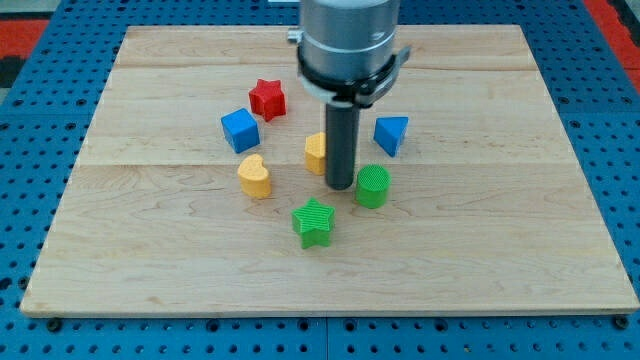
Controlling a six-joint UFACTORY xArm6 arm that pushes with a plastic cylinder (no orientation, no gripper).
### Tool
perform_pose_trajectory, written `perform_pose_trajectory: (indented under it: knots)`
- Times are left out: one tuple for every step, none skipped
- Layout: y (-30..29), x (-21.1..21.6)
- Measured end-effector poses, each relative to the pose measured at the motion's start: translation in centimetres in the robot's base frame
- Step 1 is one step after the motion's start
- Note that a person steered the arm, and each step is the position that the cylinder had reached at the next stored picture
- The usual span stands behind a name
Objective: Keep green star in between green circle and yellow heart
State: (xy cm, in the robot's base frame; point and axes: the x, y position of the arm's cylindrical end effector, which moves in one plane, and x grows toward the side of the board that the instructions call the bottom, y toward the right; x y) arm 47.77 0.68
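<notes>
The green star (314,222) lies below the middle of the wooden board (500,250). The green circle (372,186) stands up and to its right. The yellow heart (255,176) stands up and to its left. My tip (341,185) rests on the board just left of the green circle, nearly touching it, and above and right of the green star. The rod hides part of a yellow block (316,152) behind it.
A red star (267,98) and a blue cube (240,130) lie toward the upper left of the group. A blue triangular block (391,134) lies right of the rod. The blue pegboard (30,150) surrounds the board.
</notes>
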Motion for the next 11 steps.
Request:
perform_pose_trajectory:
  knots:
    - [-2.5, -0.1]
    - [-2.0, 3.0]
    - [-2.7, 2.9]
    - [-2.5, 1.6]
    - [-7.6, -1.0]
    - [-11.1, -0.5]
    - [-11.8, 4.2]
    - [-9.4, 11.2]
    - [-2.6, 14.1]
    - [-0.7, 11.7]
    - [-2.1, 7.8]
